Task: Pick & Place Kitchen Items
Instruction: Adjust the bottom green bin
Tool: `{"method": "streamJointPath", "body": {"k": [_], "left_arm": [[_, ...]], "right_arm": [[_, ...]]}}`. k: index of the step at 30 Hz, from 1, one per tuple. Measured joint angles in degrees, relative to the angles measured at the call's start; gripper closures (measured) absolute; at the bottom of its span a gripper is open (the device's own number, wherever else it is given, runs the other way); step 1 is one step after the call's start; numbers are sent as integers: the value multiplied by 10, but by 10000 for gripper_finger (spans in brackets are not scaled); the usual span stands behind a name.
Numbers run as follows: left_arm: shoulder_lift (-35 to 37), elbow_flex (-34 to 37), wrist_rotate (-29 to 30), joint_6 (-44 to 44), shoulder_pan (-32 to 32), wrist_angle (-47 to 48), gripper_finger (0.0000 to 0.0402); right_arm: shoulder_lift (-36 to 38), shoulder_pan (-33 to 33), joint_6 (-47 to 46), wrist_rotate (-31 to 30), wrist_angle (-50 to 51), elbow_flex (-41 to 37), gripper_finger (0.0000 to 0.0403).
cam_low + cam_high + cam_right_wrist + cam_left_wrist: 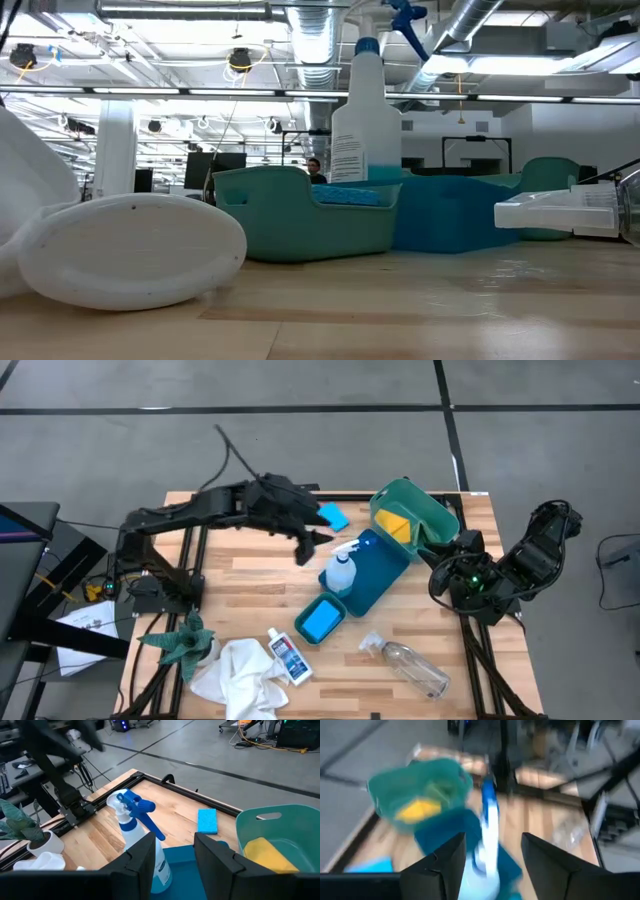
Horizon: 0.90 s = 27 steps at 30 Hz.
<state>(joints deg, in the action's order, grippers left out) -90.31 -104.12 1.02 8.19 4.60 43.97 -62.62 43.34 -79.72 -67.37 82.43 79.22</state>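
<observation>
The white spray bottle [342, 568] with a blue trigger [142, 810] stands upright on its base in a dark blue tray [385, 565]. My left gripper [310, 545] hovers open just left of the bottle, which shows beyond its fingers [487, 835]. My right gripper [438, 555] waits open at the tray's right side. A yellow pad [395, 523] lies in the teal bin [432, 510]. One blue sponge [333, 516] lies on the table; another [320, 620] lies in a small teal bin [303, 628].
Along the near edge lie a small blue-labelled white bottle [290, 657], a clear plastic bottle [412, 666] and a crumpled white cloth [238, 675]. A green spiky plant [180, 643] stands at the near left. Bare wood shows between the left arm and the near objects.
</observation>
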Motion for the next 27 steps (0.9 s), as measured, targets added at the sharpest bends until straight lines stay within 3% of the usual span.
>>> {"method": "streamJointPath", "body": {"k": [4, 8, 13, 21, 27], "left_arm": [[33, 34, -1, 36, -36, 106, 250], [83, 142, -6, 93, -92, 108, 304], [125, 338, 8, 180, -159, -36, 389], [129, 545, -8, 285, -279, -238, 400], [107, 617, 5, 337, -289, -347, 401]], "right_arm": [[0, -1, 0, -1, 0, 0, 276], [0, -12, 0, -1, -2, 0, 276], [0, -25, 0, 1, 3, 0, 276], [0, -26, 2, 26, 8, 0, 276], [0, -26, 2, 30, 18, 0, 276]]}}
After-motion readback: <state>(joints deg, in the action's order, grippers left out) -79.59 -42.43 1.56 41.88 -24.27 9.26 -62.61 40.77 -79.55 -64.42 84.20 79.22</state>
